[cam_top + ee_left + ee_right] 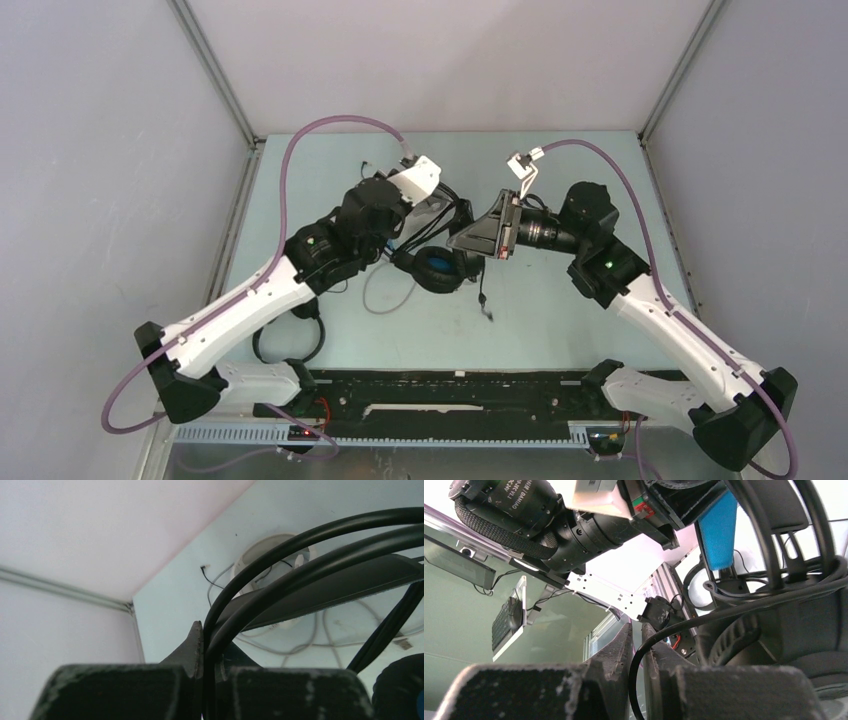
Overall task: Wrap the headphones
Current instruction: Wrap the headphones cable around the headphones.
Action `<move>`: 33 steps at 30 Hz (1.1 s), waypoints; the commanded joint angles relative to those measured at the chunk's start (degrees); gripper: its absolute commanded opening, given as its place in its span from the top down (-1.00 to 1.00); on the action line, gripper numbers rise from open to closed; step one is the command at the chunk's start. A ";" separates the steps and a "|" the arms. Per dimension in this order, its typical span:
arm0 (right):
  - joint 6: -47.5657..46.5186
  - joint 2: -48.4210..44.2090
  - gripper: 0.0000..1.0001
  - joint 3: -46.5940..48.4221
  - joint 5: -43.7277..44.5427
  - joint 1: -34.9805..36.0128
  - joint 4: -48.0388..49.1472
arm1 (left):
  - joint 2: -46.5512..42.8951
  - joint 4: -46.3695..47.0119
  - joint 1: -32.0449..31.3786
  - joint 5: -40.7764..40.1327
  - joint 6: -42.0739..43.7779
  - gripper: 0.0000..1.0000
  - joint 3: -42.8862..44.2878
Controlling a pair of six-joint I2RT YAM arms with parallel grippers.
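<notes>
Currently both arms meet over the black over-ear headphones [437, 268], which are held up clear of the table between the two grippers.

- The left gripper [209, 636] comes in from the headphones' left. Its jaws are clenched on two thick black arcs that I read as the headband rails [310, 545], with the flat strap just under them. Likely purpose is to anchor the set so it can't swing while the cord gets wound.
- The right gripper [638, 630] is on the headphones' right side. Its jaws are pinched almost together on the black cable [724, 612], which runs from between the fingers up past the ear cup.
- In the top view, a loose tail of cord hangs just below and right of the cup, with the plug on the table. So the wrap looks early; slack remains.
- The white-grey headphones [252, 552] lie beyond the black set, with their grey cable [320, 640] sprawled unwound beside them.
- The slim black headphones [290, 340] sit well to the black set's lower left, partly under the left arm.

Risk is the cord slipping from the right pinch, or snagging on the rails.
</notes>
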 commanded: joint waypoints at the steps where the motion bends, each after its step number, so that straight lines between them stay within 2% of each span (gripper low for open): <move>1: 0.01 -0.30 0.70 1.47 3.20 1.87 5.39 | 0.53 -5.47 1.03 -4.83 -15.78 1.00 6.83; 5: -1.66 0.13 0.70 1.47 6.16 2.70 3.54 | 1.22 -8.09 1.03 -5.61 -23.04 1.00 10.84; 9: -2.01 0.34 0.70 1.50 9.44 3.46 3.45 | 2.29 -10.34 1.03 -2.68 -31.60 1.00 13.36; 17: -5.89 0.53 0.70 2.01 17.56 6.11 0.69 | 3.42 -10.91 1.12 -2.01 -43.98 1.00 14.87; 24: -12.16 -0.27 0.76 3.31 25.89 10.19 -3.80 | 3.66 -10.56 1.45 -1.03 -50.09 1.00 15.59; 28: -15.23 -0.49 0.93 4.10 30.99 12.38 -5.79 | 3.57 -8.76 1.77 1.18 -52.37 1.00 14.78; 33: -16.99 1.07 0.90 5.16 34.48 14.12 -7.36 | 3.24 -7.56 2.25 4.48 -55.88 1.00 13.66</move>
